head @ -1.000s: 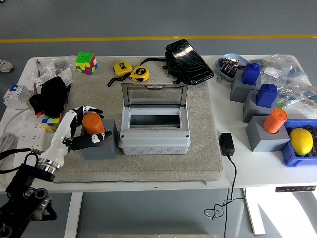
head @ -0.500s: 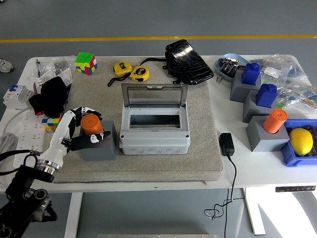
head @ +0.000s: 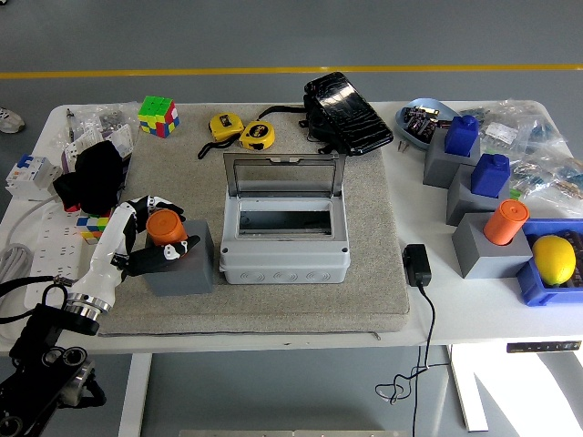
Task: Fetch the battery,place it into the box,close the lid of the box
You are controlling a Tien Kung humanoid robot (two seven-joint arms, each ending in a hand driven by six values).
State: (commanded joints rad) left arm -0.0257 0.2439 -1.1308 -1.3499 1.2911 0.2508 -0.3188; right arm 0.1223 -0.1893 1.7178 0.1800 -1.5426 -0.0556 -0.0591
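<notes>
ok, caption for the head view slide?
Left robot hand grasps the orange battery on its grey holder, beside the open grey box.

Left hand (head: 137,238) covers the left side of the orange battery (head: 167,228); grip contact not resolvable. Beside the battery, the grey box (head: 284,244): interior dark, contents indistinguishable. Left arm cut by bottom-left corner.

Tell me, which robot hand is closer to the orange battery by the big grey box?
Left. The left hand has its fingers wrapped around the orange battery sitting on the grey block, left of the box. The right hand isn't in the picture at all.
</notes>
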